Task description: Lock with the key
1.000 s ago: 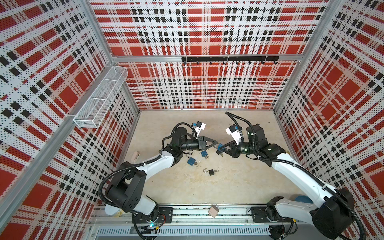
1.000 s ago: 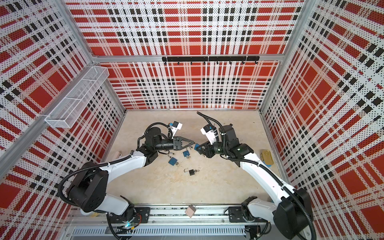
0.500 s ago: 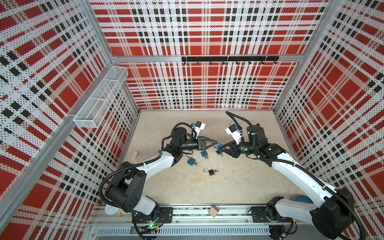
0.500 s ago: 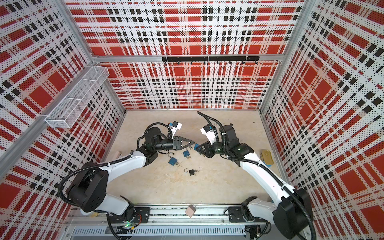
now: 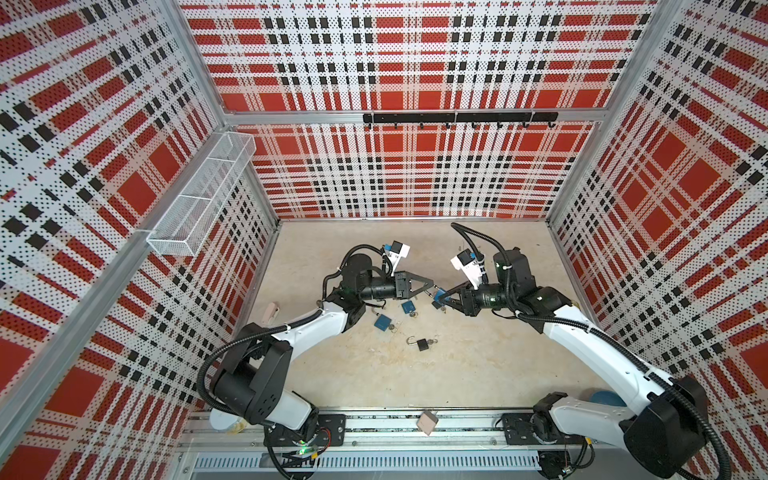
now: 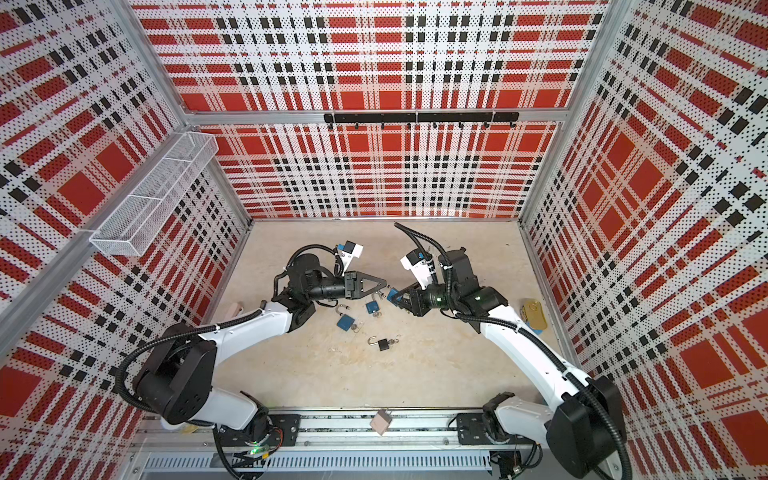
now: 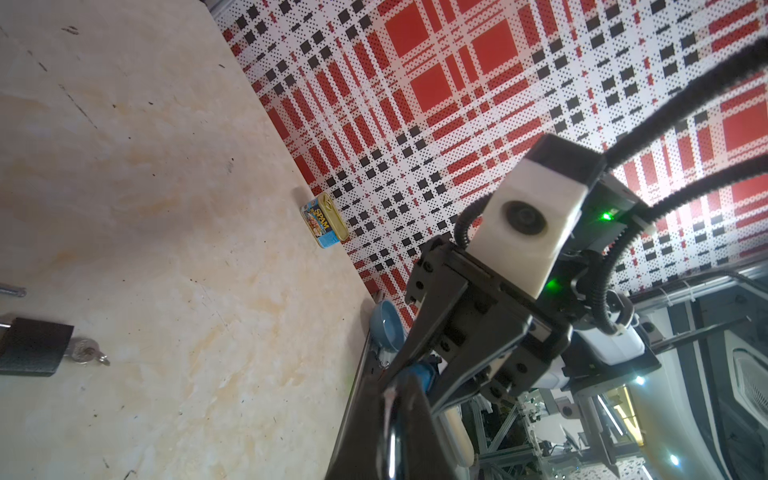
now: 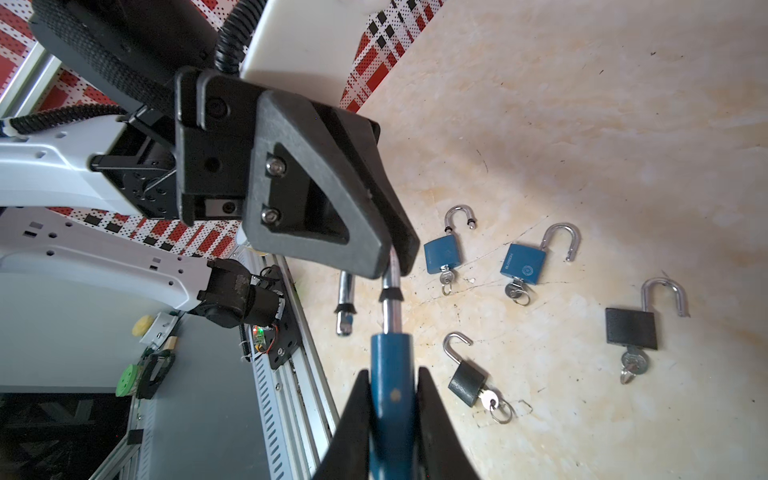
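Observation:
In the right wrist view, my right gripper [image 8: 392,399] is shut on the body of a blue padlock [image 8: 390,374], held above the floor. Its silver shackle [image 8: 390,291] stands open, with one leg free. My left gripper [image 8: 395,257] is shut on the shackle's bend. In both top views the two grippers meet tip to tip at mid-floor, the left gripper [image 5: 432,289] against the right gripper [image 5: 442,296]. The left wrist view shows the shackle's metal [image 7: 390,449] between my dark fingers [image 7: 415,419]. The held padlock's key does not show clearly.
Several open padlocks with keys lie on the floor: two blue padlocks [image 8: 442,253] [image 8: 523,264], a black padlock [image 8: 631,328] and a small black padlock [image 8: 467,380]. A Spam can [image 6: 532,311] and a blue bowl [image 7: 388,326] sit by the right wall. A wire basket [image 5: 199,199] hangs on the left wall.
My left gripper's jaws have closed onto the shackle. Both arms have stayed in nearly the same place.

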Tool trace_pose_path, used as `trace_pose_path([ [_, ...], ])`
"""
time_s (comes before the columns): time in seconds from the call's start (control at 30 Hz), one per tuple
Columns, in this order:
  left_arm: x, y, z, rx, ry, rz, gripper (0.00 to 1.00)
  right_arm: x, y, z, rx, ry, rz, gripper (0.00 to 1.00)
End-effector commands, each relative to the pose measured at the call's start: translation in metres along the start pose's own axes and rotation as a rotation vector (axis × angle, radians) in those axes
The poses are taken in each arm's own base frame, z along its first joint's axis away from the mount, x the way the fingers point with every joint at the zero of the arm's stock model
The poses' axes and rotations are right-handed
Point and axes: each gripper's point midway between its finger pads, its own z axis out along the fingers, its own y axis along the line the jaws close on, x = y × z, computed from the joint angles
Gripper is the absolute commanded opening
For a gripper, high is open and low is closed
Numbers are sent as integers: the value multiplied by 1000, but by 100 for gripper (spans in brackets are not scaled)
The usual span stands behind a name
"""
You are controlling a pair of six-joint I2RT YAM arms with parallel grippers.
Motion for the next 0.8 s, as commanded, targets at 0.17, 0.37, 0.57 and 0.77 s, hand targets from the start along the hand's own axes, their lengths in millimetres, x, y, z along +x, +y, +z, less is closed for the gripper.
trace_pose_path([
  [0.17, 1, 9, -1, -7, -6, 2, 0, -21, 34, -9, -143, -58, -46, 0],
  [0.37, 1, 18, -6, -28, -17, 5, 0, -25, 48, -14, -207, -76, -31, 0],
  [0.57, 3, 25, -6, -41, -28, 6, 0, -28, 58, -16, -267, -80, -8, 0],
  [0.77, 6, 30, -4, -46, -31, 4, 0, -32, 66, -17, -323, -88, 11, 0],
])
